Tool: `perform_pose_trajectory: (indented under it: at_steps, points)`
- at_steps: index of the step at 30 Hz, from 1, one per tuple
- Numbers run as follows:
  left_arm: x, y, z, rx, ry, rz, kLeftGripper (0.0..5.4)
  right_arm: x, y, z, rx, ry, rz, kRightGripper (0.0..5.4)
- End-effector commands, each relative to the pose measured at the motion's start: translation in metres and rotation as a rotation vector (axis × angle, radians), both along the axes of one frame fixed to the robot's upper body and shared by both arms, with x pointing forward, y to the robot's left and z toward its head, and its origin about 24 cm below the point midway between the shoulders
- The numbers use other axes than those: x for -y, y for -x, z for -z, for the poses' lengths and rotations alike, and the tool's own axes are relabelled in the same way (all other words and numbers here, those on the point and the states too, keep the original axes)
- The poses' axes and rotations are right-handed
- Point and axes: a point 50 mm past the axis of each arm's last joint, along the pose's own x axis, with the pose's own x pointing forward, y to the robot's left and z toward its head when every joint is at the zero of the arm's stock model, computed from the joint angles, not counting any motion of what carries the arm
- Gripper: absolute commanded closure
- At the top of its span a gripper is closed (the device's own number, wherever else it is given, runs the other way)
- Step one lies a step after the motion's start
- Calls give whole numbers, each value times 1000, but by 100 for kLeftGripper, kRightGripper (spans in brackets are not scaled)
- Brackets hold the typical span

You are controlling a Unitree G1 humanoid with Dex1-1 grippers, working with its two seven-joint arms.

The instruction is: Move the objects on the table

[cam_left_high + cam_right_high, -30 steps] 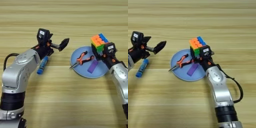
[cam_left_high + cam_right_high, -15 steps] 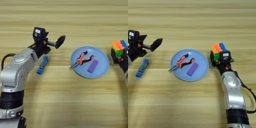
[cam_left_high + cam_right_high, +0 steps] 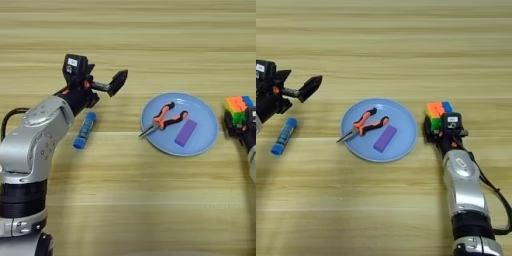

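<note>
— What do we have underneath everything?

— We see a light tan wooden table (image 3: 381,30) with long plank grain running side to side, filling the whole view.

— And what do we find lying straight on it?

— We count three things. A round blue plate (image 3: 406,135) sits near the middle. To its left, well apart from it, we see a blue glue stick (image 3: 84,130) lying at a slant. Just right of the plate we see the puzzle cube (image 3: 437,114), orange and blue on top, green and yellow on its front; whether it rests on the wood we cannot tell.
</note>
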Motion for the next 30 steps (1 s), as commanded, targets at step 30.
perform_pose_trajectory:
  at_steps: [30]
  points:
    - [-4,-1,-1,11,18,-8,0,-6,-2,-32,133,36,-13,2]
